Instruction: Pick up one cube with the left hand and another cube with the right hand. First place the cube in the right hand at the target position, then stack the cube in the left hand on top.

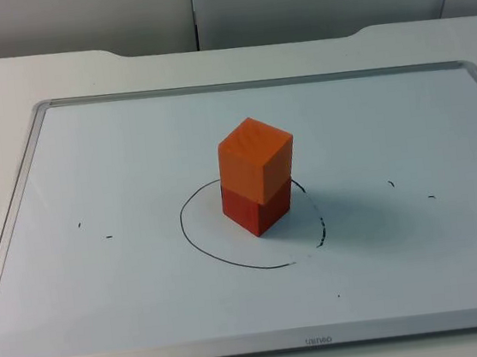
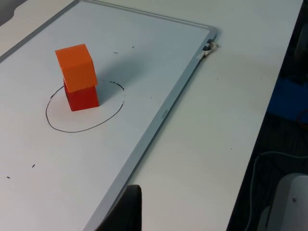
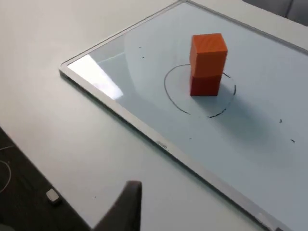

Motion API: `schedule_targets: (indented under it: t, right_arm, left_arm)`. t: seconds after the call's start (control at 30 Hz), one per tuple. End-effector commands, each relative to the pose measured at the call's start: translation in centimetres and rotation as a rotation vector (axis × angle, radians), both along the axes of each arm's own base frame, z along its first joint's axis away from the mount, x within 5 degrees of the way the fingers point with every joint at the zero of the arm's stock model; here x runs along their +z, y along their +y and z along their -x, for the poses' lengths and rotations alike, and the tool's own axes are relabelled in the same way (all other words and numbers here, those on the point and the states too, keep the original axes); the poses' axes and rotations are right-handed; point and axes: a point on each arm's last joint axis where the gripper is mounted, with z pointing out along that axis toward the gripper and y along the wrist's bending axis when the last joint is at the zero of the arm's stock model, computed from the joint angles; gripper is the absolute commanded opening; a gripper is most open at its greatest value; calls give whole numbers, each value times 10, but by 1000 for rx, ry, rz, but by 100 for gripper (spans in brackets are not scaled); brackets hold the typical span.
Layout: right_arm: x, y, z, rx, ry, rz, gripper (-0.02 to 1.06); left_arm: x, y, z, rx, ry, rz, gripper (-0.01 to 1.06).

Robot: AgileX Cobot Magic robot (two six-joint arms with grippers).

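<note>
Orange over red: an orange cube (image 1: 256, 159) is stacked on a red cube (image 1: 257, 210), slightly turned against it, inside a hand-drawn black circle (image 1: 195, 239) near the middle of a whiteboard (image 1: 135, 328) laid on the white table (image 1: 4, 84). A left gripper fingertip (image 2: 129, 209) is seen above the board's near edge, a right gripper fingertip (image 3: 126, 206) off its edge; whether either pair of jaws is spread cannot be told.
</note>
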Motion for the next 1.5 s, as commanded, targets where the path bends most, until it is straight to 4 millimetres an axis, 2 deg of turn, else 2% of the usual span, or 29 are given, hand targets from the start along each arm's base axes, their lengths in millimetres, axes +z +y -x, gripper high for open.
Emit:
schedule_targets:
  t: [0.0,0.23,1.47]
  right_arm:
    - [-1,-2,-2,-45,0,-23,105]
    - [-1,-5,-4,-91,7,-31,105]
    - [-1,-4,-4,-84,9,-29,105]
  left_arm:
    - [0,0,0,-3,-2,10,105]
    - [0,1,-2,33,11,20,105]
    - [-1,-1,-2,17,13,26,105]
